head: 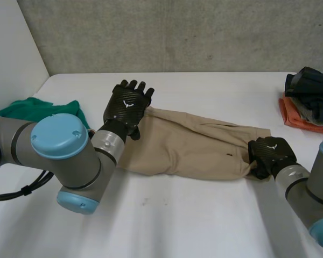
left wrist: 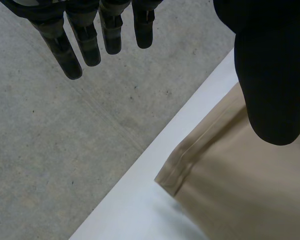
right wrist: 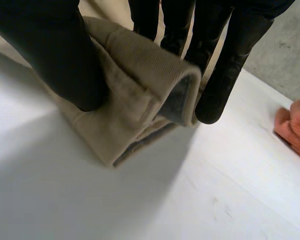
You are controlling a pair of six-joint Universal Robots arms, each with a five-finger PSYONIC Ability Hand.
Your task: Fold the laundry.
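Lying across the table, the tan trousers are stretching from one hand to the other. The right hand is pinching their right end, with its thumb pressing one side and its fingers the other. It is gripping a thick folded edge, possibly the waistband. The left hand is hovering over the left end with its fingers straight, holding nothing. A green cloth is lying at the left, and a clothes pile is sitting far right.

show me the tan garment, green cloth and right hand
tan garment (head: 188, 145): head view, mid fabric
green cloth (head: 22, 110): head view, its middle
right hand (head: 269, 153): head view, back of hand
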